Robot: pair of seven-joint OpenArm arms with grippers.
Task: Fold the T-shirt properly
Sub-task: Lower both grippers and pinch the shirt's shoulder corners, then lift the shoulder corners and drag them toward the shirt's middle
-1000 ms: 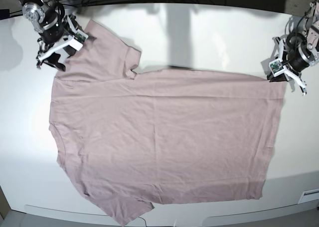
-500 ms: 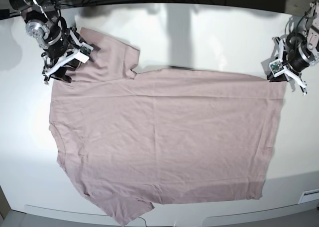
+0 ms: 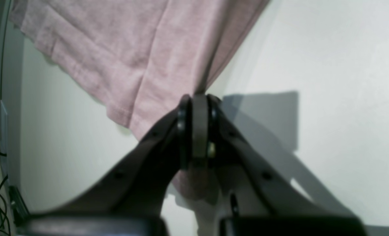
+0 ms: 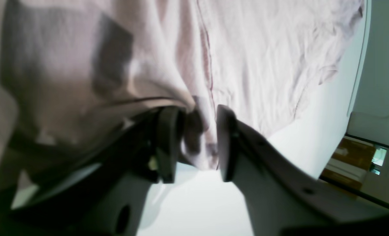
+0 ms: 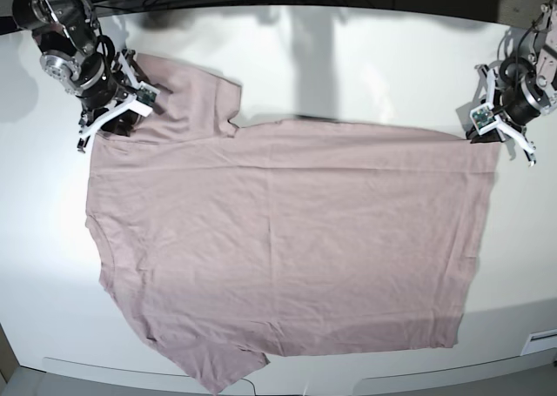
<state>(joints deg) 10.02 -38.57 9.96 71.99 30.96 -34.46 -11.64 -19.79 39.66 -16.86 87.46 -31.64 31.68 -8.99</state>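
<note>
The table (image 5: 365,57) is seen as a plain white surface, and most of it between the two tools is covered by the T-shirt (image 5: 287,239). The garment is laid out flat and single-layered in dusty pink, with only faint creases; one short sleeve is spread close beside the right tool and the other is pointed away toward the near table edge. No fold is seen anywhere, so the task is judged to be at its very start: corners are being taken, and every fold is left to be made.

The left tool (image 3: 196,108) is shown pressed fully closed, with a hem corner of the shirt pinched between its jaws and the fabric drawn up taut ahead of it.

The right tool (image 4: 194,137) is set at the shoulder edge; a bunched lip of cloth is seen in the gap between its jaws, which are held partly apart, so a firm grip cannot be told.
</note>
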